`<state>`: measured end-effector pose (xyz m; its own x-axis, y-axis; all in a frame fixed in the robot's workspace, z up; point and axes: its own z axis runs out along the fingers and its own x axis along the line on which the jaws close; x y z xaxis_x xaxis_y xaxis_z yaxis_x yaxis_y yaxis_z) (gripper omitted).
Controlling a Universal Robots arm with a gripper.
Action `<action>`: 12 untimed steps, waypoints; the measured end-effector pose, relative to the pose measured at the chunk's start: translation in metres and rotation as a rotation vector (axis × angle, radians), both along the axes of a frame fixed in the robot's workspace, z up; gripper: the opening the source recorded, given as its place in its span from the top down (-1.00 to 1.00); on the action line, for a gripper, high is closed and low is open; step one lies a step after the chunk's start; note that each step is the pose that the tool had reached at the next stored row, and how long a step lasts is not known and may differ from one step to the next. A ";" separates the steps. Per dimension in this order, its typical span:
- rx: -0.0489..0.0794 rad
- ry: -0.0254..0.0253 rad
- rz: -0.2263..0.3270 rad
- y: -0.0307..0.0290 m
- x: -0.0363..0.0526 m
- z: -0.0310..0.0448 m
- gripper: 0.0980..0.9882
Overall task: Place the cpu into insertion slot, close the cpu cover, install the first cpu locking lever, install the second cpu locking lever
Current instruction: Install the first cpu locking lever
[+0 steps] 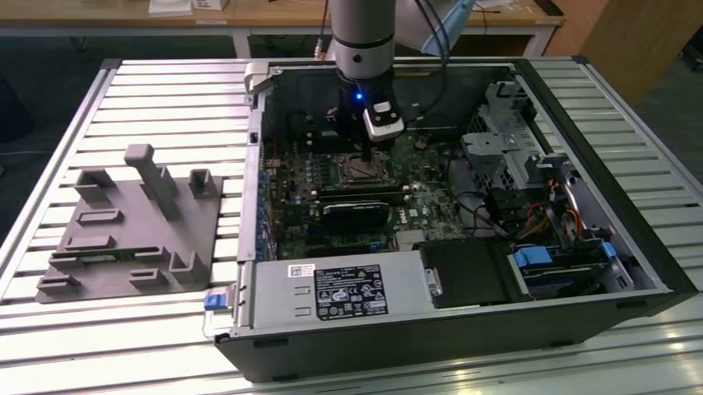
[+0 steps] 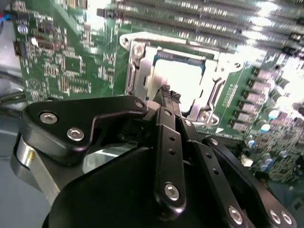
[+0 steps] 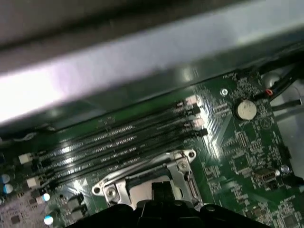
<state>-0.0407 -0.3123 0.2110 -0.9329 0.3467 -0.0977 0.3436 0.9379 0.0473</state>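
My gripper [image 1: 368, 154] hangs low inside the open computer case, just over the insertion slot [image 1: 363, 169]. In the second wrist view the two black fingertips [image 2: 165, 91] sit pressed together, shut with nothing between them, at the near edge of the slot. The cpu [image 2: 183, 76] lies flat in the slot, its pale metal top catching glare. The cpu cover [image 2: 137, 71], a silvery frame, lies around it; I cannot tell whether the levers are latched. In the first wrist view the gripper [image 3: 161, 191] is right at the silvery slot rim [image 3: 111, 183].
Long black memory slots [image 3: 118, 137] run beside the socket, with a coin battery [image 3: 246, 109] further along the board. A black graphics card [image 1: 354, 210] lies near the socket. The case walls, drive bays [image 1: 516, 148] and cables surround the board. A grey fixture [image 1: 132, 239] sits on the exterior view's left.
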 end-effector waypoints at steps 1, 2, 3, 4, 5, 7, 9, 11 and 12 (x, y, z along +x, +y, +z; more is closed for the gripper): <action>-0.003 0.0000 0.000 -0.0008 0.0000 0.0000 0.98; -0.003 0.0000 0.000 -0.0009 0.0000 0.0000 0.98; -0.003 0.0000 0.000 -0.0010 0.0000 0.0000 0.98; -0.003 0.0000 0.000 -0.0010 0.0000 0.0000 0.98; -0.003 0.0000 0.000 -0.0010 0.0000 0.0000 0.98; -0.005 0.0000 0.000 -0.0010 0.0000 0.0002 0.98; -0.008 0.0001 0.000 -0.0010 0.0000 0.0015 0.98; -0.011 0.0000 0.000 -0.0010 0.0001 0.0033 0.98; -0.013 0.0000 0.000 -0.0009 0.0002 0.0038 0.98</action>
